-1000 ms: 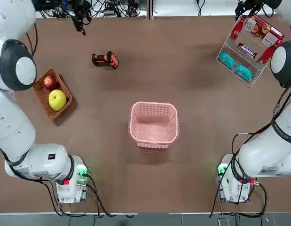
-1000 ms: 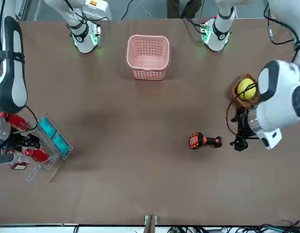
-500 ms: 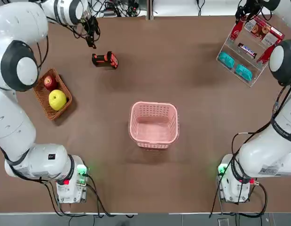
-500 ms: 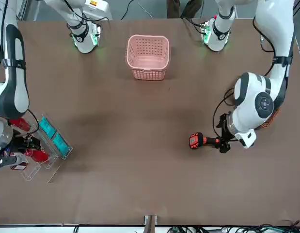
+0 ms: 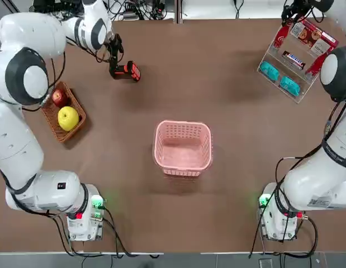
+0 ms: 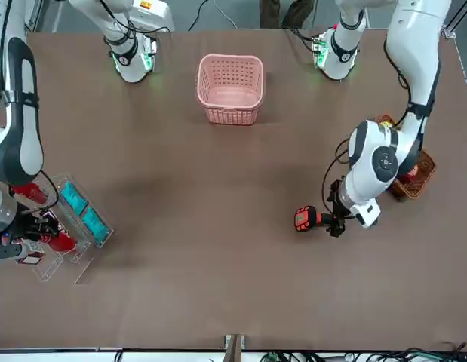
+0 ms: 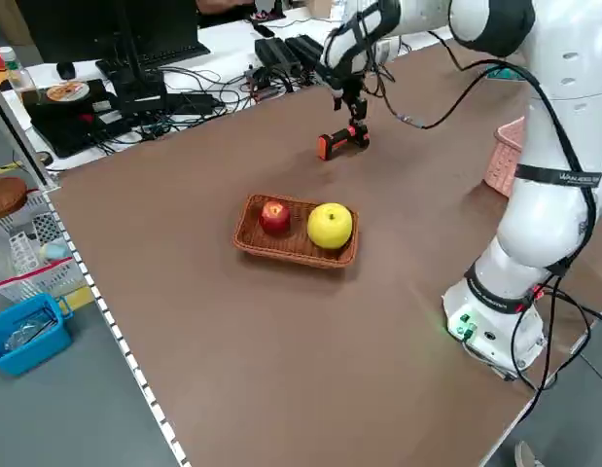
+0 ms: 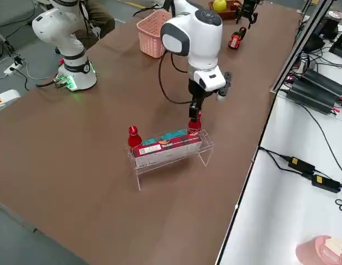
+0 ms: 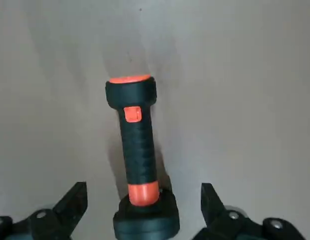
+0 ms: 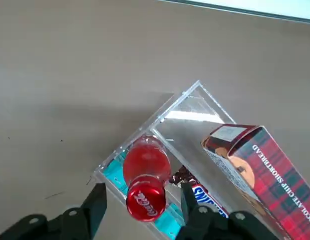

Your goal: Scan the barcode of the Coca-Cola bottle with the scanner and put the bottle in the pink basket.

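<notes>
- Your left gripper hangs low over the scanner, fingers spread wide with the handle end lying between them and neither pad touching it.
- The scanner lies flat on the table; from the top view its orange head points away from that gripper, toward the table's middle.
- Just to the robot-side of your left gripper sits a wicker basket holding a red apple and a yellow one.
- Your right gripper is over at the clear rack, closing, its fingers either side of the bottle with daylight on both sides.
- The bottle stands upright in the rack's corner directly below that gripper, red cap facing the wrist camera.
- A second red bottle stands at the rack's other end, well apart from the gripper.
- The pink basket sits mid-table, well away from both grippers and nearer the arm bases.
</notes>
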`<state>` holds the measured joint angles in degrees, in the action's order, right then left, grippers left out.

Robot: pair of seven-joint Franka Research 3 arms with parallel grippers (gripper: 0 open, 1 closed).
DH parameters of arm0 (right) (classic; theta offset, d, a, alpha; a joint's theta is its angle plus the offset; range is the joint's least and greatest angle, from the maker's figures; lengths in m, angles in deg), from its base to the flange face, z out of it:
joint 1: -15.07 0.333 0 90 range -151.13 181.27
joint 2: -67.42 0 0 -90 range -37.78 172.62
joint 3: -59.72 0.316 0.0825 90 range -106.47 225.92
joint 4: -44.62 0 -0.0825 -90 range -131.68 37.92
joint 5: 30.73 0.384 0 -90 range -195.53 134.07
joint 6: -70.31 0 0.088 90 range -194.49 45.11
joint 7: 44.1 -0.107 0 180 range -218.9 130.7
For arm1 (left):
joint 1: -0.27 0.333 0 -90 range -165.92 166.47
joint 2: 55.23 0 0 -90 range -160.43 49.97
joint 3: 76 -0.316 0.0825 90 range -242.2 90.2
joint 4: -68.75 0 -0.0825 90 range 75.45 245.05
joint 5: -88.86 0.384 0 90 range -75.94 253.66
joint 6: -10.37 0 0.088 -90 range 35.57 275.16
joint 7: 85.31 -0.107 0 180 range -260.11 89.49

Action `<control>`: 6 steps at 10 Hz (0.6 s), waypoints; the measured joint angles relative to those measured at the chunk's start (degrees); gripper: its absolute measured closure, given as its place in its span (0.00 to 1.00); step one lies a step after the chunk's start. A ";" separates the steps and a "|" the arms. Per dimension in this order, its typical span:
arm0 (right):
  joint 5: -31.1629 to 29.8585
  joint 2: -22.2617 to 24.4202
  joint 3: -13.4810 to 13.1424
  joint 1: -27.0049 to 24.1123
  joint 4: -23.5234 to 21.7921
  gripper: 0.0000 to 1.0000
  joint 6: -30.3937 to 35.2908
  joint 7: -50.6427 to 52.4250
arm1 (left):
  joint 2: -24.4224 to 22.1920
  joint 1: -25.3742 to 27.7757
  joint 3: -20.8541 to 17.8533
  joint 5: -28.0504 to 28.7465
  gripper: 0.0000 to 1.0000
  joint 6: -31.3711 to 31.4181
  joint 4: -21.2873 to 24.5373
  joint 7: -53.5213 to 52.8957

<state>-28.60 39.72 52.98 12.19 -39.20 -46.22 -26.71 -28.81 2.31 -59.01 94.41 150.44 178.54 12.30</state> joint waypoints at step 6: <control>0.99 -0.44 0.00 -0.11 0.00 0.45 -0.67 0.04 | 0.66 0.29 -0.19 0.15 0.00 6.05 5.44 1.00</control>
<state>-27.61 39.28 52.98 12.08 -39.20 -46.89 -26.67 -28.16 2.60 -59.21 94.56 156.49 183.98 13.30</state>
